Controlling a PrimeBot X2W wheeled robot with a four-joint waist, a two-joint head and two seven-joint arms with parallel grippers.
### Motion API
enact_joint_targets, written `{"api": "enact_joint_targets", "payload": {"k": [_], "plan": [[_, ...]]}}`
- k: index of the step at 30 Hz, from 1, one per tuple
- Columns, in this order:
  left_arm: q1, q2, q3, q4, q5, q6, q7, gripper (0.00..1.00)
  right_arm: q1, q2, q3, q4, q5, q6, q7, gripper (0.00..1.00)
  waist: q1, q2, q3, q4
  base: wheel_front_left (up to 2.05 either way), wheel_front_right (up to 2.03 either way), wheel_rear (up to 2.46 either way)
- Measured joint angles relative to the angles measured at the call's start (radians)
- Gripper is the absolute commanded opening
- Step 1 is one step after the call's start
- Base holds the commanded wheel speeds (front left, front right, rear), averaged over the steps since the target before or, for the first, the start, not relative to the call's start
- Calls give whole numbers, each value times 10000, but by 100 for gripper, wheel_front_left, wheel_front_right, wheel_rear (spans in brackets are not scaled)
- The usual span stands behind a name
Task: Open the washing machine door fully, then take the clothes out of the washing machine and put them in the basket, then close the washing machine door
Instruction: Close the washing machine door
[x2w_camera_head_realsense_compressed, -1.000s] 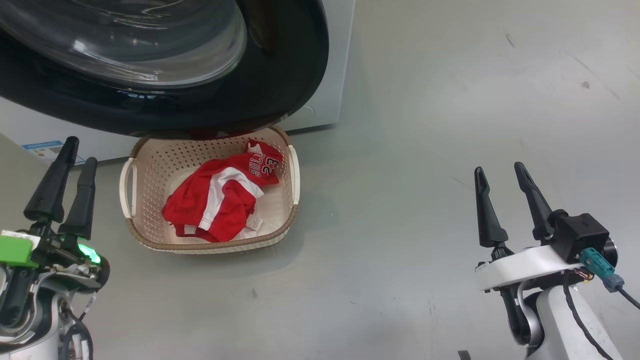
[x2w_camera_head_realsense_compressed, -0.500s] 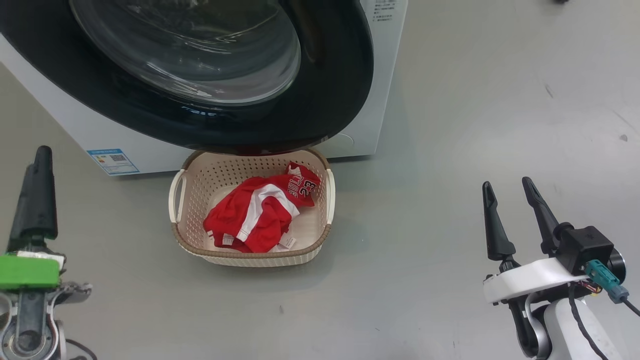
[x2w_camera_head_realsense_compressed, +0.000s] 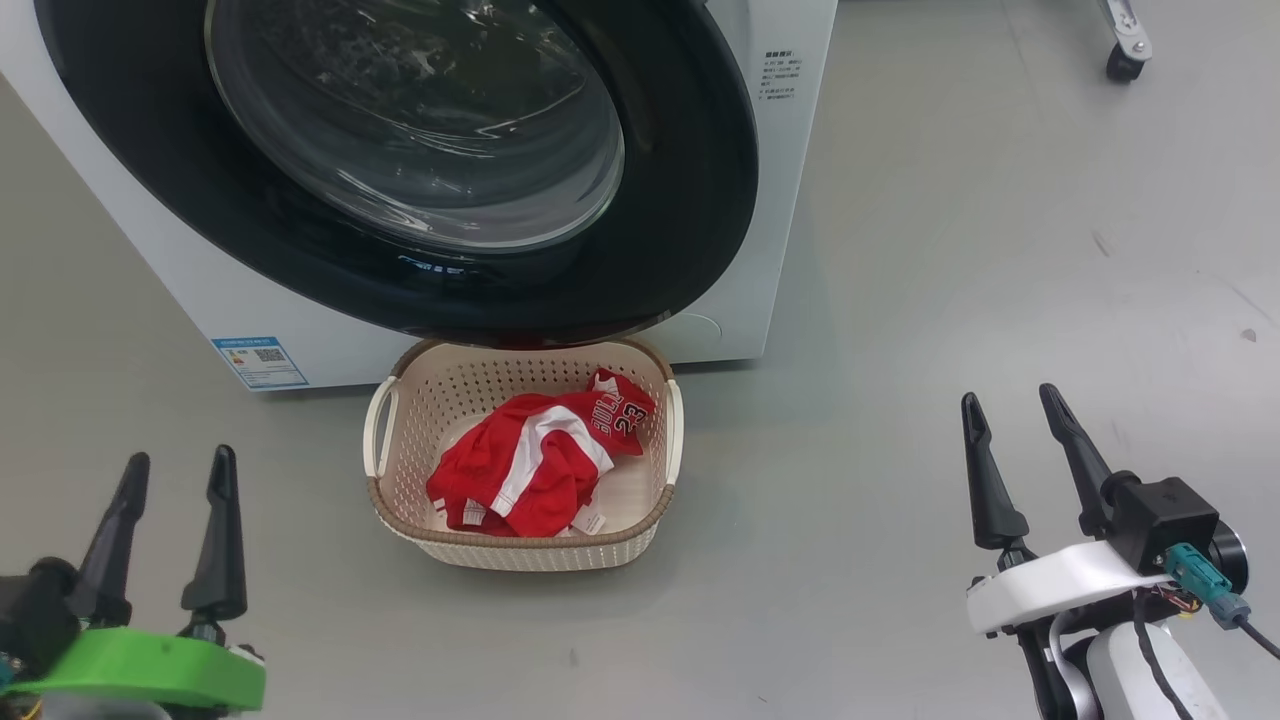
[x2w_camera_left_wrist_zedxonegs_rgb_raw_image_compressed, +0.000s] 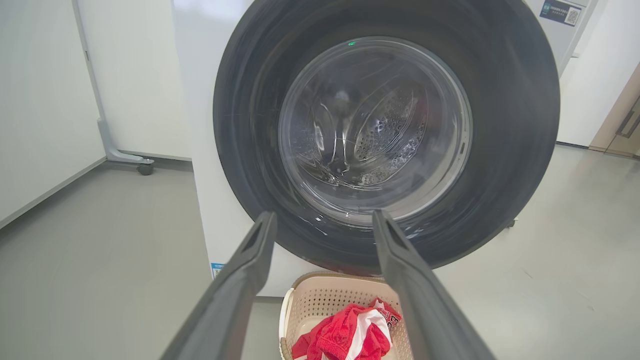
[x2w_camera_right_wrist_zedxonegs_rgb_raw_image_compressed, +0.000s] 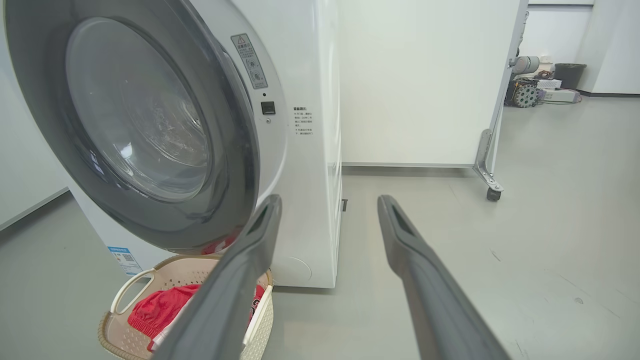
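Basket (x2w_camera_head_realsense_compressed: 520, 552) lengthwise along washing machine (x2w_camera_head_realsense_compressed: 792, 200) front

Black fingers (x2w_camera_head_realsense_compressed: 985, 480); green left mount (x2w_camera_head_realsense_compressed: 150, 668); white right mount (x2w_camera_head_realsense_compressed: 1050, 585).

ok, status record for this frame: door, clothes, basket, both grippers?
door: door stands open from the washer
clothes: red clothes piled in the basket
basket: basket on the floor before the washer, its back rim under the door's lower edge
left gripper: left gripper open, empty, apart from the basket
right gripper: right gripper open, empty, over bare floor
unclear: red patch at the door's lower edge, cloth or reflection, cannot tell
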Motion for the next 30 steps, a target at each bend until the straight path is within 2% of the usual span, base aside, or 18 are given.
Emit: {"api": "enact_joint_targets", "payload": {"k": [6, 10, 18, 30], "plan": [[370, 50, -558, 337, 1151, 456, -382, 100, 314, -59, -2, 77, -15, -73, 6, 100, 0, 0, -261, -33, 0, 0, 0], [607, -50, -706, 604, 1534, 780, -652, 100, 514, -136, 2, 123, -100, -88, 48, 100, 0, 0, -436, -65, 0, 0, 0], [777, -357, -1076, 867, 1814, 1049, -907, 100, 737, -146, -12, 75, -100, -171, 105, 100, 0, 0, -693, -94, 0, 0, 0], [783, -600, -1135, 1049, 1856, 1406, -1007, 100, 843, -169, -25, -63, -100, -174, 184, 100, 0, 0, -815, -60, 0, 0, 0]]}}
